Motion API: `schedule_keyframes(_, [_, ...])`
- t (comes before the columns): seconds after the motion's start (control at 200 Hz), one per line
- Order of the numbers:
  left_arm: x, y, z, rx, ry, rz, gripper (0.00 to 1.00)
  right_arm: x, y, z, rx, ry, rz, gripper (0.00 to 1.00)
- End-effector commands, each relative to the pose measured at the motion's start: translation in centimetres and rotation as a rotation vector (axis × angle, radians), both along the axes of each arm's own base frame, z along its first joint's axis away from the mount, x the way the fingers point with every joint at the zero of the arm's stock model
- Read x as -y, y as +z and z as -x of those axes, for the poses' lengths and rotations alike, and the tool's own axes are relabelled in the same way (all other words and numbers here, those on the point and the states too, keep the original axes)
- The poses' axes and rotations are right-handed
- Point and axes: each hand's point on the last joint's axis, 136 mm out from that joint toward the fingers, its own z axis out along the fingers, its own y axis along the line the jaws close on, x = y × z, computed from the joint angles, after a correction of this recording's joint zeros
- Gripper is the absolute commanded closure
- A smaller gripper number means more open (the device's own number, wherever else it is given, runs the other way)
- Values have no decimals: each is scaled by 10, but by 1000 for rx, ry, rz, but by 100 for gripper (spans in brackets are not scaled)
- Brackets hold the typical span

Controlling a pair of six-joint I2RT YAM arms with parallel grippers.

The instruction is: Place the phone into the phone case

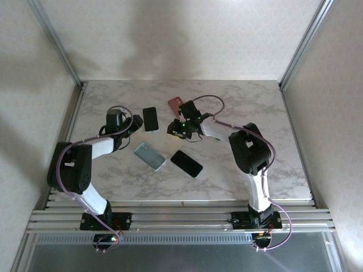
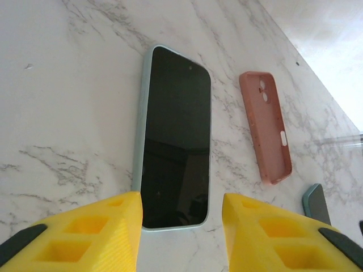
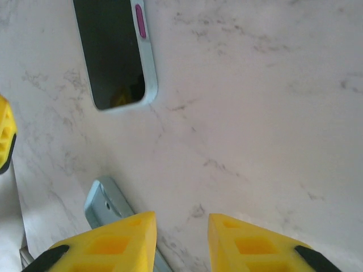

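The left gripper [image 2: 181, 224], jaws apart and empty, is hovering at the six o'clock end of the phone [image 2: 176, 136], apparently aligning for a grasp. The right gripper [image 3: 181, 238] is hovering likewise parted, and the pink case [image 2: 265, 127] is lying at two o'clock.

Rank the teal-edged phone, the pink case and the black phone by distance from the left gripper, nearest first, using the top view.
Measured from the left gripper:
1. Teal-edged phone: just beyond the fingertips, slightly to the right.
2. Pink case: farther right, toward the far side of the table.
3. Black phone: farthest, to the right and nearer the arm bases, lying at a slant.
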Motion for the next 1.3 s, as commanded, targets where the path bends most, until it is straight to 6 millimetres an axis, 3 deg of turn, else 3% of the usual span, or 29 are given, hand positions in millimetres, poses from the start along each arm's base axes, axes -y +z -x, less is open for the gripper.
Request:
schedule_keyframes(0.0, [0,-9,6,-43,-19,-25,59,7,13,3,46,-5,-36,70])
schedule_keyframes(0.25, [1,-19,33,-92,-28,-49,60,24,12,31,36,-2,-37,70])
schedule_keyframes(0.416, [0,-41,64,-166,-31,-69,60,27,13,54,50,42,-2,70])
schedule_keyframes(0.586, [-7,-47,85,-185,-9,-87,55,28,15,82,71,91,39,69])
schedule_keyframes(0.651, [-8,-50,91,-187,-4,-89,49,23,17,97,87,128,51,68])
schedule_keyframes(0.816, [-5,-61,103,-207,-12,-64,49,25,11,125,111,191,164,59])
schedule_keyframes(1.082, [7,-73,124,-212,-28,-51,49,30,-6,170,71,272,213,59])
schedule_keyframes(1.292, [25,-76,130,-217,-71,-59,50,33,-21,192,41,299,235,58])
